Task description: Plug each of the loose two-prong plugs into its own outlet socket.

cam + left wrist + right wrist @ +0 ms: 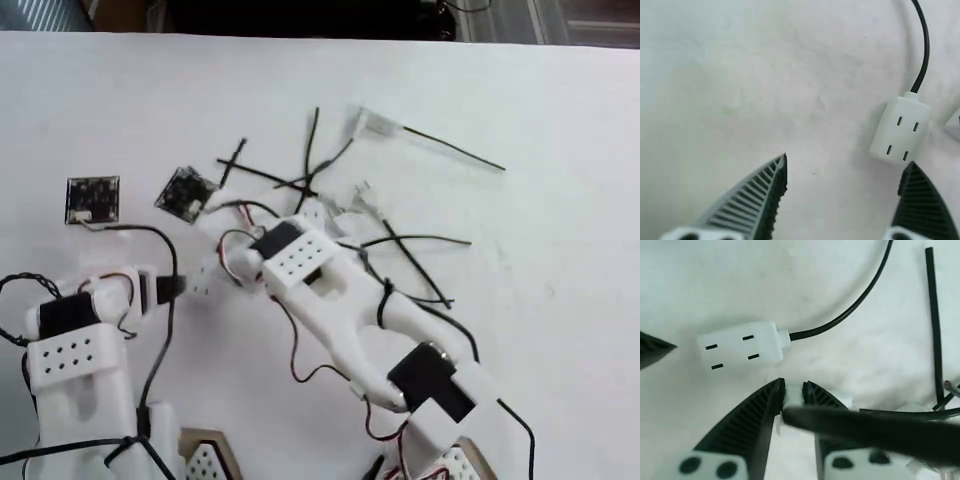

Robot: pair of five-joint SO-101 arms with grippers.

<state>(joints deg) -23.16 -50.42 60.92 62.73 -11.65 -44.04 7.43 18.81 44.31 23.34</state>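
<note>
A white outlet socket block [740,347] with two pairs of slots lies on the table, a black cord leaving one end. My right gripper [792,390] sits just beside it, shut on a white two-prong plug [794,396] whose black cord [865,427] crosses the fingers. In the high view the outlet socket block [205,277] lies between both arms. My left gripper [846,170] is open over bare table, and the outlet socket block [900,132] lies close to one fingertip [910,175]. Loose plugs [370,125] [365,195] with black cords lie farther back.
Several black cords [300,175] cross in a tangle behind the right arm [340,300]. Two small dark circuit boards [92,200] [185,192] at the back left are the arms' wrist cameras. The left arm [70,350] stands at the front left. The table [550,250] has free room at the right.
</note>
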